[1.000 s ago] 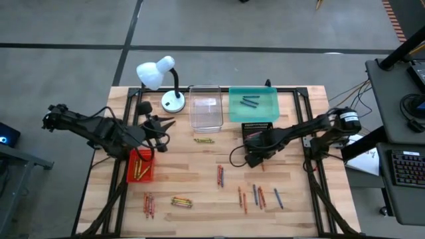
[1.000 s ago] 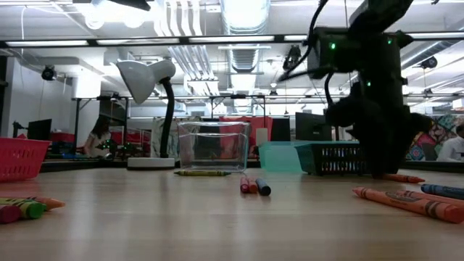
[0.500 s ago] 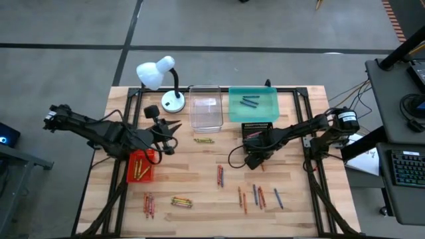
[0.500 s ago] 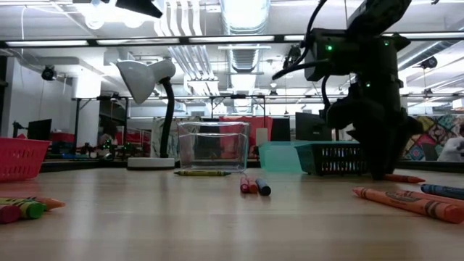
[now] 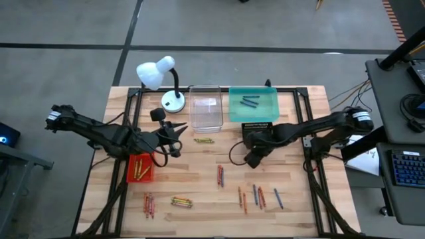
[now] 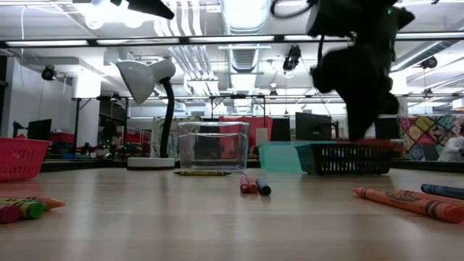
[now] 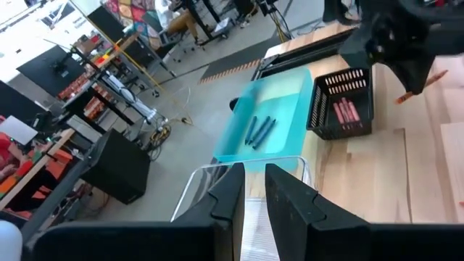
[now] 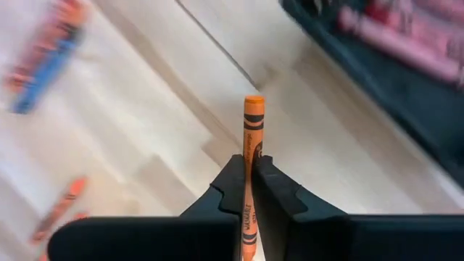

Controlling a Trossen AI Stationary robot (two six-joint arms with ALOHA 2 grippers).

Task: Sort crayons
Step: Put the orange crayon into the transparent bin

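Note:
My right gripper hangs above the table just in front of the black basket and is shut on an orange crayon. The basket holds red crayons. My left gripper hovers near the red tray. Its fingers stand a narrow gap apart with nothing between them, and they point toward the clear tray. Blue crayons lie in the teal tray, and yellow ones lie in the red tray. Loose crayons lie flat on the wood. My right gripper pinches the orange crayon between its two fingers by its sides, back from one end. The fingers come from above, slanting down. One end of the crayon sticks out past the fingertips. The crayon is lifted clear of the table.
A white desk lamp stands at the far left beside the clear tray. A yellow-green crayon lies in front of the clear tray. More crayons lie at mid-table and near the front left.
My right gripper has taken hold of the orange crayon that lay on the table beside the black basket. It has risen with it, so the crayon now hangs clear of the wood. My left gripper has moved toward the table's right, away from the red tray.

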